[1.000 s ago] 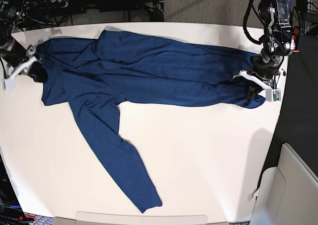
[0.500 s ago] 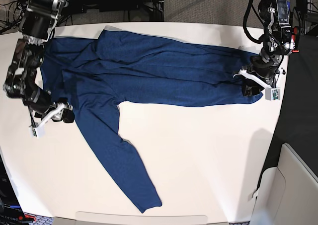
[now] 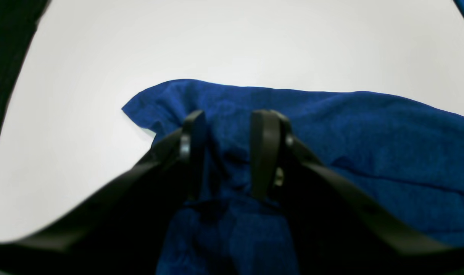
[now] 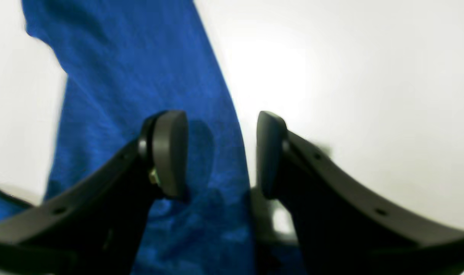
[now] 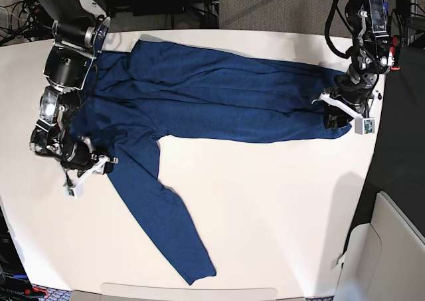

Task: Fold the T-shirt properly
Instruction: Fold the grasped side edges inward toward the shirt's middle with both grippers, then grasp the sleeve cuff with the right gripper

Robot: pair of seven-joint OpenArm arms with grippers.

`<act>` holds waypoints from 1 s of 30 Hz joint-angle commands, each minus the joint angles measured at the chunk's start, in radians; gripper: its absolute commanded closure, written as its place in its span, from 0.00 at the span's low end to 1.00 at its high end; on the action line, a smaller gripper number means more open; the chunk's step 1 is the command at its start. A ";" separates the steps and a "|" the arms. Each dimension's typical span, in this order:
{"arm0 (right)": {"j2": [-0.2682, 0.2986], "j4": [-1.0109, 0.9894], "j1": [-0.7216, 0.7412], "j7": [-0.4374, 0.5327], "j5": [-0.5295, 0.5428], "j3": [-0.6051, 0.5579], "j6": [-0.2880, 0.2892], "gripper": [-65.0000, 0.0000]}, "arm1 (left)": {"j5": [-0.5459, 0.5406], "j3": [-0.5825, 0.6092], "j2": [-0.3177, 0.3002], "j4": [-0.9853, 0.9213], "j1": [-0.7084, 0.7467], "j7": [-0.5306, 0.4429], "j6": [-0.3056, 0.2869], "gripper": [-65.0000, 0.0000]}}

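Note:
The dark blue T-shirt (image 5: 219,95) lies spread across the white table (image 5: 265,201), one long sleeve (image 5: 166,221) running toward the front edge. My left gripper (image 5: 335,119) sits at the shirt's right-hand corner. In the left wrist view that gripper (image 3: 228,149) stands open, and bunched fabric (image 3: 369,130) shows in the gap. My right gripper (image 5: 99,163) hovers at the left, over the top of the sleeve. In the right wrist view it (image 4: 220,152) is open, straddling the edge of the sleeve fabric (image 4: 132,68) with nothing pinched.
Black cables and equipment (image 5: 153,2) line the table's far edge. The table's right edge (image 5: 368,155) drops to dark floor just past my left gripper. A pale bin-like object (image 5: 388,248) stands at the lower right.
My right arm has swung from the shirt's far-left end down to the top of the sleeve, its gripper now open. My left gripper has opened in place at the right corner.

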 commanded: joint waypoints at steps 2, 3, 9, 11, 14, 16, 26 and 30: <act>0.007 -0.024 0.030 0.001 -0.002 -0.019 0.000 0.55 | -0.006 -0.006 -0.013 0.019 -0.008 -0.026 -0.003 0.70; 0.007 -0.032 0.029 0.002 0.001 -0.039 0.000 0.55 | -0.006 -0.006 -0.013 0.019 -0.008 -0.026 -0.003 0.70; 0.008 -0.027 -0.002 -0.047 0.064 -0.106 0.056 0.76 | -0.006 -0.007 -0.013 0.017 -0.009 -0.026 -0.003 0.70; 0.010 -0.027 -0.016 -0.061 0.107 -0.106 0.106 0.91 | -0.006 -0.007 -0.013 0.017 -0.009 -0.026 -0.003 0.70; 0.018 -0.012 -0.047 -0.067 0.196 -0.113 0.180 1.00 | -0.006 -0.007 -0.013 0.019 -0.011 -0.026 -0.003 0.70; 0.024 0.033 -0.077 -0.088 0.239 -0.105 0.197 1.00 | -0.006 -0.007 -0.013 0.020 -0.011 -0.026 -0.003 0.70; 0.065 0.415 -0.277 -0.266 0.634 -0.103 0.197 1.00 | -0.006 -0.009 -0.013 0.019 -0.011 -0.027 -0.003 0.70; 0.064 0.473 -0.373 -0.286 0.790 -0.103 0.198 1.00 | -0.006 -0.009 -0.010 0.016 -0.011 -0.027 -0.003 0.70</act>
